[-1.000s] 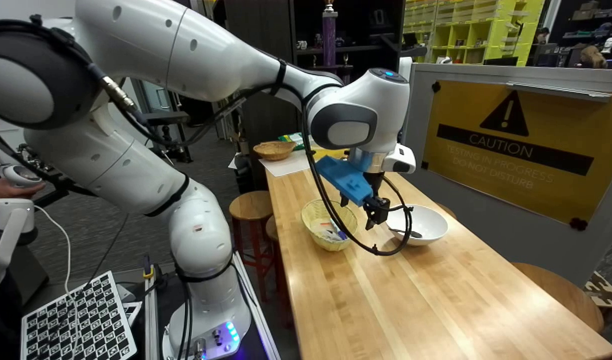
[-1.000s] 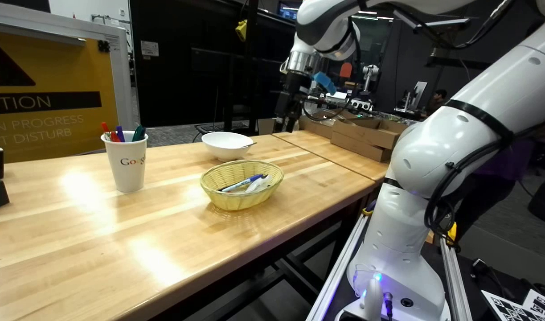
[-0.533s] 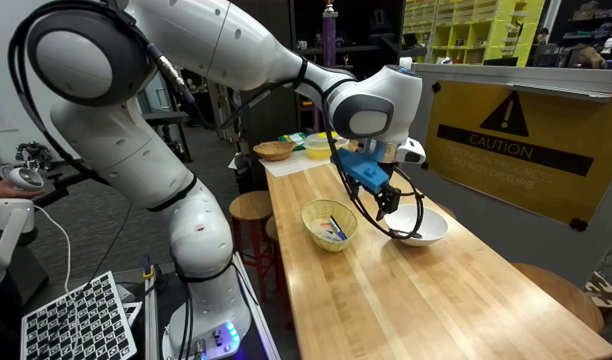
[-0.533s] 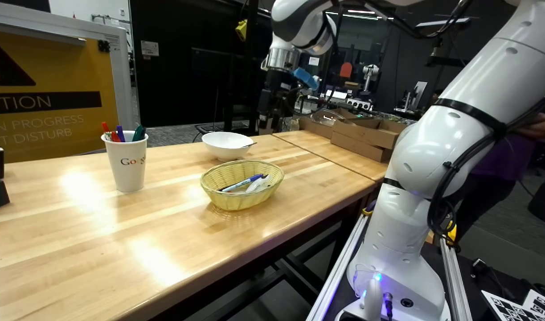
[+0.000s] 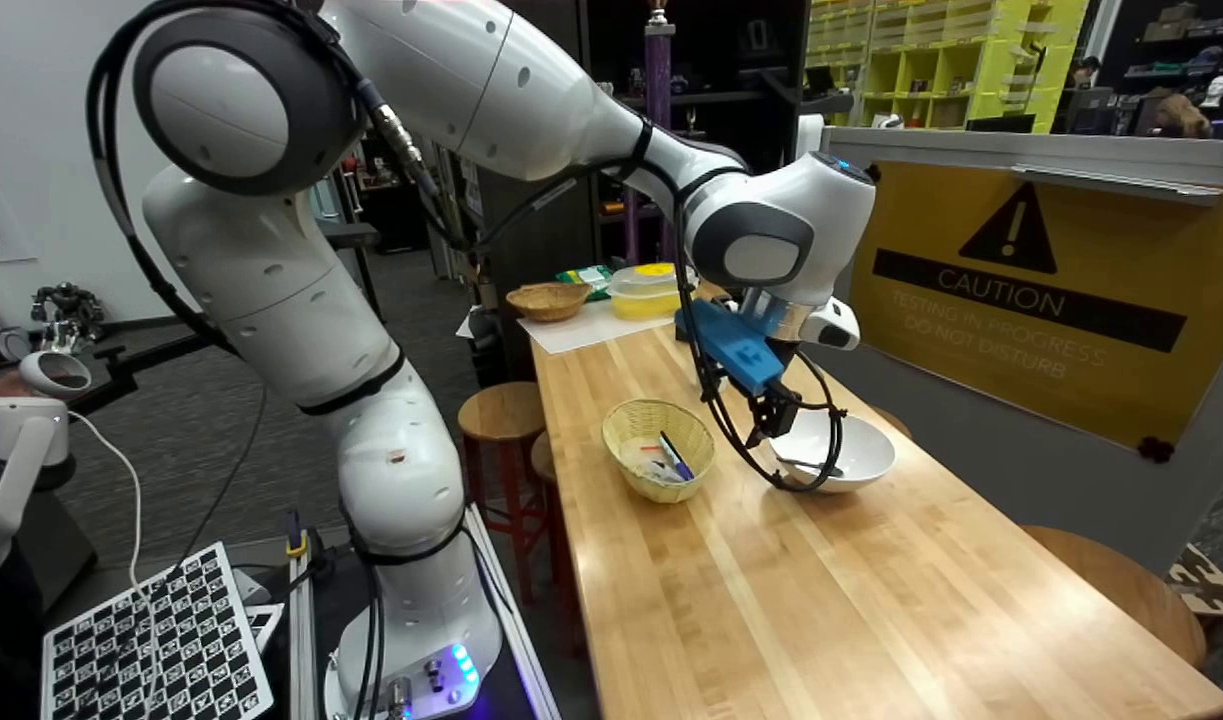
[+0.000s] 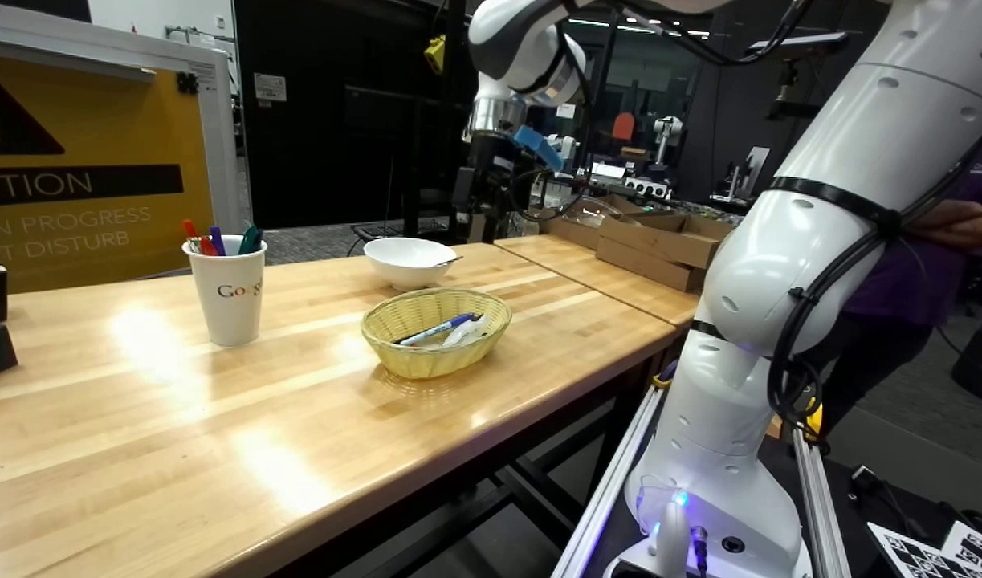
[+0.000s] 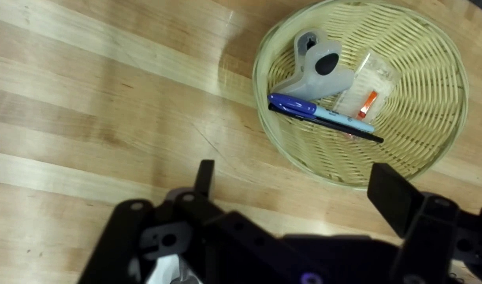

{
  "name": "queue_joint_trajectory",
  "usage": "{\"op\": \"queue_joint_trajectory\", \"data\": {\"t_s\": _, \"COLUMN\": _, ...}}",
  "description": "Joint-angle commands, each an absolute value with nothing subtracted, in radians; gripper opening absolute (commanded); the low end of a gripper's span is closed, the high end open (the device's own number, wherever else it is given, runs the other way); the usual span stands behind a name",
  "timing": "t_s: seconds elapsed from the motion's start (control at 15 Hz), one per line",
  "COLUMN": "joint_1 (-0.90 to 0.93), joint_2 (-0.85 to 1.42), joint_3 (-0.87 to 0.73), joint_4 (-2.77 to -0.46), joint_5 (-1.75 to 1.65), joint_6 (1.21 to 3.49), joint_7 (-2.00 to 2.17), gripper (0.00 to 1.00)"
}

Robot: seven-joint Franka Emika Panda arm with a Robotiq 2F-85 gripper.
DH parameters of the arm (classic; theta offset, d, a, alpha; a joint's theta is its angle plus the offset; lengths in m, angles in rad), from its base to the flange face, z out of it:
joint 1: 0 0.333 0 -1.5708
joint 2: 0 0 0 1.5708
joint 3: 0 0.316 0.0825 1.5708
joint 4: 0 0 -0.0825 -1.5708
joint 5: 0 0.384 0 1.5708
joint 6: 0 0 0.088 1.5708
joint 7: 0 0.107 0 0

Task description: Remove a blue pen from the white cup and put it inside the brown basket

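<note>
I have the hand [image 7: 300,182] released above the tabletop [image 7: 107,130], its two fingers spread well apart. In the wrist view one of them covers part of the rim of the basket [image 7: 430,79]. The blue pen [image 7: 323,113] lies inside the basket, right alongside a black pen [image 7: 357,133]; whether they touch I cannot tell. With them I see a pale plastic object [image 7: 323,85] and a clear packet [image 7: 373,79] with an orange strip [image 7: 368,103]. In an exterior view the cup [image 6: 230,313] stands upright, well apart from the basket, with red, purple and green pens [image 6: 217,240] sticking out of its top. Both exterior views show me the white bowl [image 6: 402,255] on the tabletop, near the basket but apart from it; a thin dark handle [image 6: 450,261] crosses its rim.
</note>
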State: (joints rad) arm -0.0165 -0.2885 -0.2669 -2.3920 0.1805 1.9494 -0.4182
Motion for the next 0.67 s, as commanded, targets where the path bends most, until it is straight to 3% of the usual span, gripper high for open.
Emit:
{"op": "queue_joint_trajectory", "data": {"t_s": 0.0, "joint_1": -0.037, "joint_2": -0.246, "joint_3": -0.255, "joint_4": -2.357, "joint_5": 0.233, "joint_6": 1.938, "joint_7": -0.460, "gripper": 1.00}}
{"op": "queue_joint_trajectory", "data": {"t_s": 0.6, "joint_1": -0.057, "joint_2": -0.184, "joint_3": -0.238, "joint_4": -2.329, "joint_5": 0.230, "joint_6": 1.977, "joint_7": -0.455, "gripper": 1.00}}
